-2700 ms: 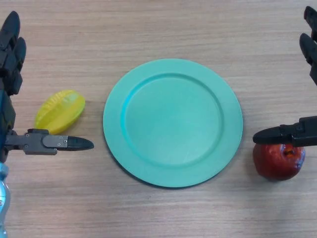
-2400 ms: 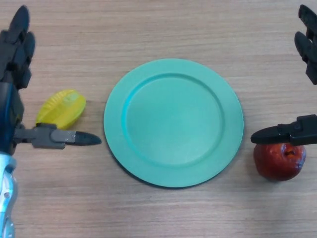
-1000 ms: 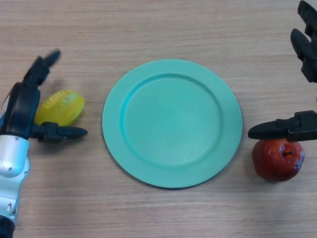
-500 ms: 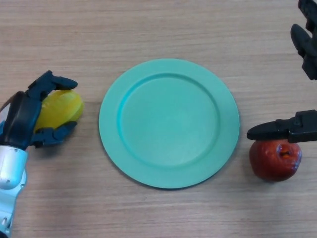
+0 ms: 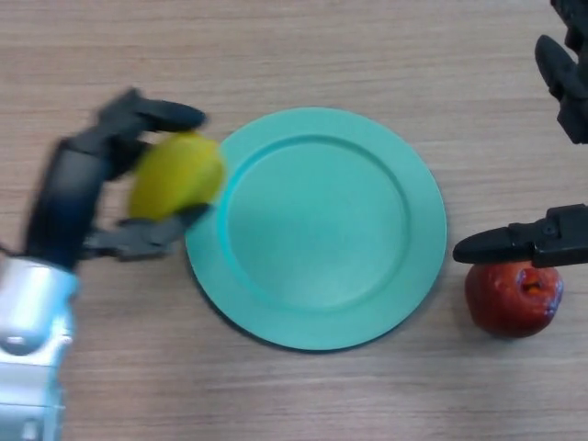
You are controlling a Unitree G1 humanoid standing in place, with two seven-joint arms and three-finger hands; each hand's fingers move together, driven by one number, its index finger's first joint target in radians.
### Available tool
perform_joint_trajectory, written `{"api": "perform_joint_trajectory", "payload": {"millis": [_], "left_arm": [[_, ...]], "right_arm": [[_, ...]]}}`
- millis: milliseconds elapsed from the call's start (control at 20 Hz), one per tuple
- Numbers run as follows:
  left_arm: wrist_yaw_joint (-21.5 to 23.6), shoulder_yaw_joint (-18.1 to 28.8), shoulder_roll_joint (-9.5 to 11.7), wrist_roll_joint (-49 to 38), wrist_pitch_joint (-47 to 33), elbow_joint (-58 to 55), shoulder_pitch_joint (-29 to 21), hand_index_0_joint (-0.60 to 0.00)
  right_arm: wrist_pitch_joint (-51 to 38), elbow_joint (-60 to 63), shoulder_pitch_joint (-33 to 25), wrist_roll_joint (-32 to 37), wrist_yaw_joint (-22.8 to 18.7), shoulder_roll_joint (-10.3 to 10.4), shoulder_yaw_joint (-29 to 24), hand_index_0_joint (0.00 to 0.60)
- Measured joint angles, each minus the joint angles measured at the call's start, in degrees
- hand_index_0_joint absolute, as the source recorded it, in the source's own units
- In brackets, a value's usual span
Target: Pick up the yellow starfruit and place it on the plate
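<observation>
The yellow starfruit [image 5: 175, 173] is held in my left hand [image 5: 78, 184], whose fingers and thumb curl round it. Hand and fruit are lifted at the left rim of the round green plate [image 5: 317, 225], which lies in the middle of the wooden table. The fruit slightly overlaps the plate's left edge. My right hand [image 5: 551, 241] is at the far right with straight fingers, its thumb pointing left above a red apple [image 5: 513, 296].
The red apple lies on the table to the right of the plate, apart from it. The wooden table surface runs all around the plate.
My left hand closed round the starfruit, lifted it and moved it right to the plate's left rim. The right hand has stayed where it was.
</observation>
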Motion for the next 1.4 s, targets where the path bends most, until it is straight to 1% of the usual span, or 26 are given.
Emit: {"api": "perform_joint_trajectory", "payload": {"millis": [50,100,150,300,400,450,500,550,600,650,700,750,800,850,950,1050,1100,1200,1250,1300,1350,1400], "left_arm": [[0.0,-2.5,-1.5,0.9,0.0,-0.3,-0.4,-0.6],[0.1,-3.9,-2.2,3.4,-1.0,0.4,-1.0,-0.6],[0.4,-4.2,-3.1,4.9,-4.1,3.2,-1.8,-0.6],[2.7,-4.0,-3.2,4.9,-6.7,10.5,-3.3,-0.6],[2.5,-4.0,-3.3,4.8,-5.3,12.6,-4.1,-0.6],[1.5,-4.0,-3.5,4.3,-4.0,12.6,-4.8,-0.6],[1.2,-4.0,-3.6,4.3,-3.6,12.6,-5.3,-0.549],[1.2,-4.0,-3.9,4.3,-3.6,12.6,-5.6,-0.4],[1.2,-4.0,-4.0,4.3,-3.6,12.7,-5.8,-0.3],[1.2,-4.0,-4.2,4.3,-3.7,13.8,-6.2,-0.15],[1.2,-4.1,-4.3,4.4,-3.8,15.2,-6.5,-0.051],[1.3,-4.2,-4.4,5.1,-4.0,17.6,-7.0,0.0],[1.3,-4.5,-4.4,5.3,-4.0,18.4,-7.0,0.0],[1.2,-5.4,-4.4,8.8,-4.0,18.7,-7.0,0.0],[1.2,-6.0,-4.6,9.5,-4.3,18.8,-7.0,0.0],[1.2,-6.0,-4.6,9.5,-4.5,18.6,-6.8,0.0],[1.2,-5.9,-4.6,9.5,-4.4,16.8,-5.8,0.0],[1.2,-5.9,-4.5,10.2,-5.5,12.3,-3.7,0.0],[1.2,-5.9,-4.4,11.8,-5.8,9.5,-2.3,0.0],[1.2,-5.9,-4.3,11.7,-6.0,8.6,-1.8,0.0],[0.9,-5.6,-4.2,10.3,-4.9,4.7,-0.5,0.0],[0.6,-5.4,-4.1,7.2,-4.2,2.0,-0.2,0.0]], "right_arm": [[0.0,-0.4,0.0,0.0,0.0,0.0,0.0,0.0],[0.0,-0.9,0.3,0.0,0.0,0.0,-0.1,0.0],[0.0,-1.7,0.9,0.0,0.1,0.0,-0.1,0.0],[0.2,-1.4,0.9,0.0,0.3,0.0,-1.2,0.0],[0.3,0.7,0.4,0.0,0.2,0.0,-2.0,0.0],[0.3,0.9,0.4,0.1,0.0,0.0,-2.0,0.0],[0.2,1.1,0.2,0.1,0.0,-0.1,-2.0,0.0],[0.2,1.7,-0.1,0.1,-0.1,-0.1,-2.0,0.0],[0.2,2.1,-0.1,0.1,-0.4,-0.1,-2.0,0.0],[0.2,2.8,-0.1,0.1,-0.4,-0.1,-2.0,0.0],[0.1,3.0,-0.1,0.1,-0.4,-0.1,-2.0,0.0],[-0.9,3.9,-0.3,0.1,-0.4,-0.3,-2.0,0.0],[-0.9,4.3,-0.4,0.1,-0.4,-0.3,-2.0,0.0],[-0.9,4.6,-0.4,0.6,-0.4,-0.3,-2.0,0.0],[-0.9,4.6,-0.8,2.5,-0.4,-0.3,-1.8,0.0],[-0.9,4.6,-0.8,2.4,-0.4,-0.3,-1.8,0.0],[-0.9,4.9,-1.0,2.4,-0.4,-0.3,-1.7,0.0],[-1.3,7.2,-2.7,2.0,-2.4,-0.3,-1.3,0.0],[-1.8,7.5,-2.8,1.9,-2.9,-0.3,-0.3,0.0],[-1.9,7.7,-2.9,1.9,-2.9,-0.3,0.7,0.0],[-3.1,8.7,-2.9,1.9,-2.6,-0.1,1.8,0.0],[-4.2,9.8,-2.9,1.6,-2.6,0.0,2.1,0.0]]}}
